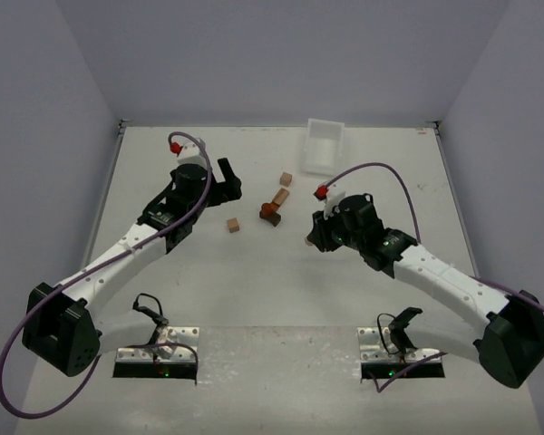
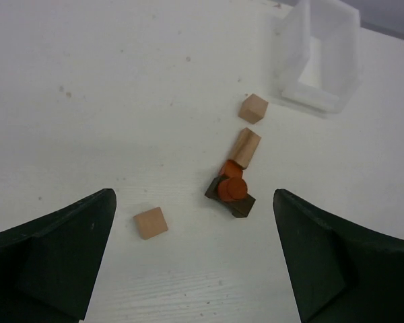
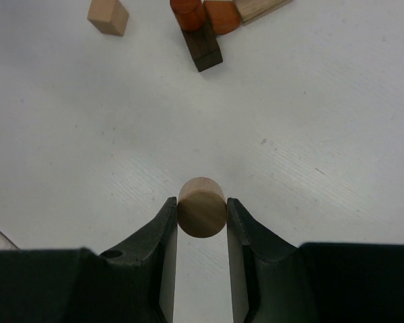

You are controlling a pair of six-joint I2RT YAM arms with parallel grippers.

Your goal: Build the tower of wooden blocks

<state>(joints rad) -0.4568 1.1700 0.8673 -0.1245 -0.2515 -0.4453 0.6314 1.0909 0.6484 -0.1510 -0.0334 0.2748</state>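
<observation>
Right wrist: right pincer [image 3: 200, 203] clamps tan cylinder [image 3: 202, 210] (partly hidden overhead).

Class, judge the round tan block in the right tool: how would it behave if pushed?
The round block looks cylindrical, so on its side it would probably roll. Seemingly wood, so likely stiff and light. The right tool pinches its curved sides, so it might slip.

Round block [image 3: 202, 206] smooth matt wood; tray [image 2: 314, 99] translucent white plastic.
</observation>
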